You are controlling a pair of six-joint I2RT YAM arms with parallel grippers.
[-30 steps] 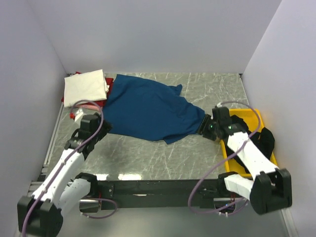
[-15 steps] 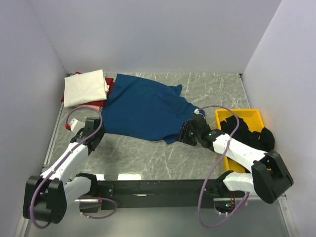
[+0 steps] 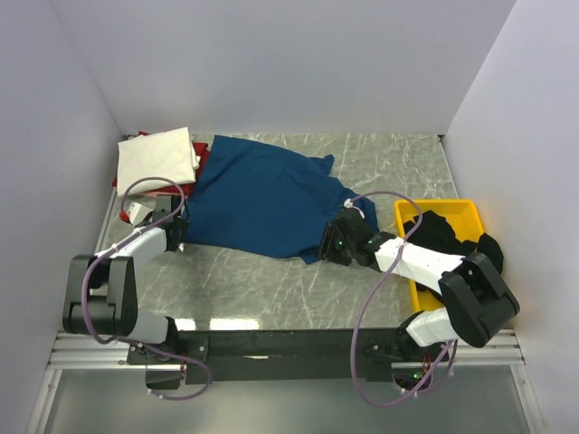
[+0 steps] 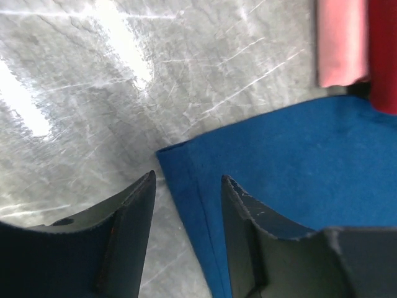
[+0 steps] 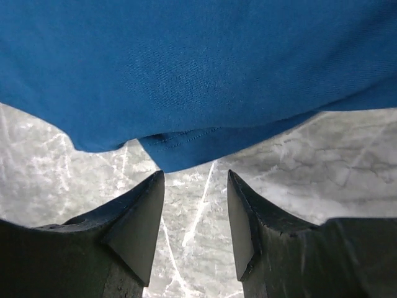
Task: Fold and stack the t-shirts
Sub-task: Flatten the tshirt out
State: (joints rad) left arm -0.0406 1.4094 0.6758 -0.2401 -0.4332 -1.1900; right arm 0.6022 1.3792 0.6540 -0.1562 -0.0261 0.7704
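A grey marbled worktop (image 3: 271, 280), seen from above, closed in by pale walls. A dark blue t-shirt (image 3: 262, 194) lies spread open and a little rumpled across the middle of the worktop, running from the far left toward the near right. In the far left corner sits a folded cream t-shirt (image 3: 156, 160) on top of a red t-shirt (image 3: 202, 158), whose edge shows between the cream one and the blue one. Against the right edge stands a yellow tray (image 3: 461, 208) holding a crumpled black t-shirt (image 3: 448, 233) that spills over the tray's right rim.

The left claw (image 3: 176, 232) is low at the blue shirt's near left corner. Its wrist camera shows the two dark fingers (image 4: 127, 230) partly apart, one on bare marble and one over the cloth, with the hemmed corner lying in the gap between them, not pinched. Red and pink cloth shows at the top right of that view.

The right claw (image 3: 330, 246) is low at the shirt's near right corner. Its wrist camera shows the fingers (image 5: 139, 223) spread apart over bare marble with nothing between them, and the shirt's stitched hem lying just beyond the fingertips.
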